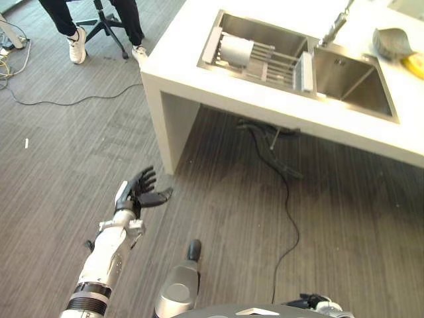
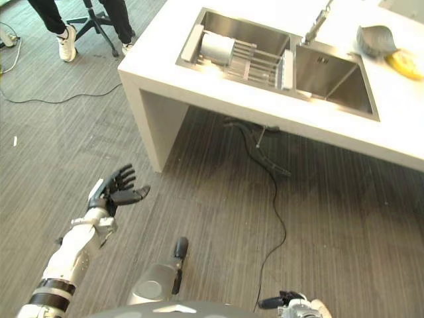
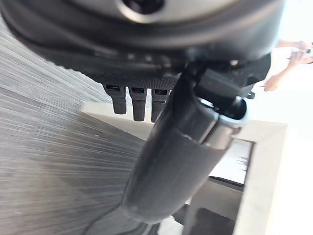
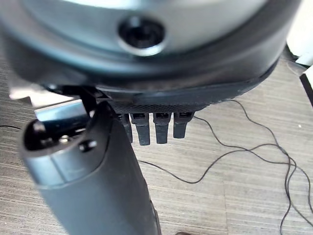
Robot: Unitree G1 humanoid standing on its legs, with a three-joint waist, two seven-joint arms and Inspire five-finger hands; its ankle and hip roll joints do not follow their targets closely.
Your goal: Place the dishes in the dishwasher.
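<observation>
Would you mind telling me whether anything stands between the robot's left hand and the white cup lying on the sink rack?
Yes. The left hand hangs open low over the floor, while the white cup lies on the wire rack in the steel sink. The white counter's edge rises between them; the hand must lift above it.

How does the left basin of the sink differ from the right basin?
The left basin holds a wire rack with a pale cylindrical cup lying on its side; the right basin holds no dish. The left basin looks wider than the right basin. Both are steel basins set in the white counter.
</observation>
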